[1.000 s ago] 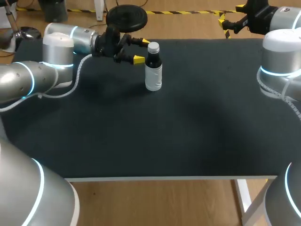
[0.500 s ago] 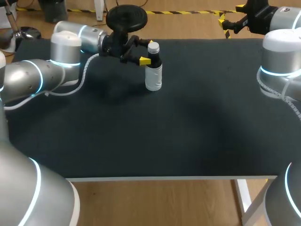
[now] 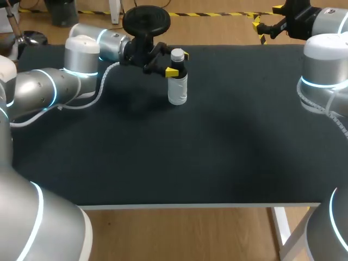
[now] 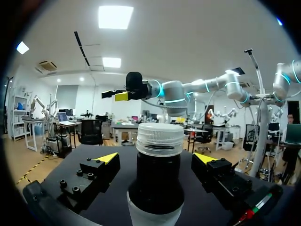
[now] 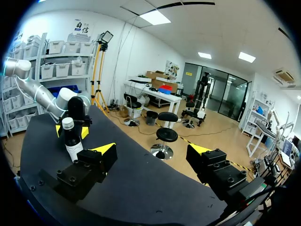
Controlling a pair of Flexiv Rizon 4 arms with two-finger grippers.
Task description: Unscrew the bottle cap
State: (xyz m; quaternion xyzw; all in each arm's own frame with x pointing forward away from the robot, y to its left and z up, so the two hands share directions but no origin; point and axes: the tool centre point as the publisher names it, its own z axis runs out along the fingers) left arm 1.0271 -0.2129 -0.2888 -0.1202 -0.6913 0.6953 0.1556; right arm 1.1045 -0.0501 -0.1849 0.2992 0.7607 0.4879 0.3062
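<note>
A dark, round bottle [image 3: 178, 87] with a white label stands upright on the black table [image 3: 217, 152], in the upper middle of the head view. Its white ribbed plastic cap [image 3: 177, 54] is on the neck.

The left arm comes in from the upper left of the frame. The left gripper [image 3: 178, 63] sits at the bottle's neck, with one yellow tip in front of the bottle just below the cap and the other behind it at cap height. In the left wrist view the neck and cap rise right between the two fingers [image 4: 101, 172]. A clear gap of table shows on each side, so the fingers straddle the bottle without touching it. This gripper is spread and grasps nothing.

The right gripper [image 3: 267, 22] is in the upper right corner of the head view, past the far edge of the table and well apart from the bottle. Its own wrist view shows its fingers wide apart with nothing between them. There the bottle appears far ahead of the gripper, flanked by the left gripper's yellow tips.
</note>
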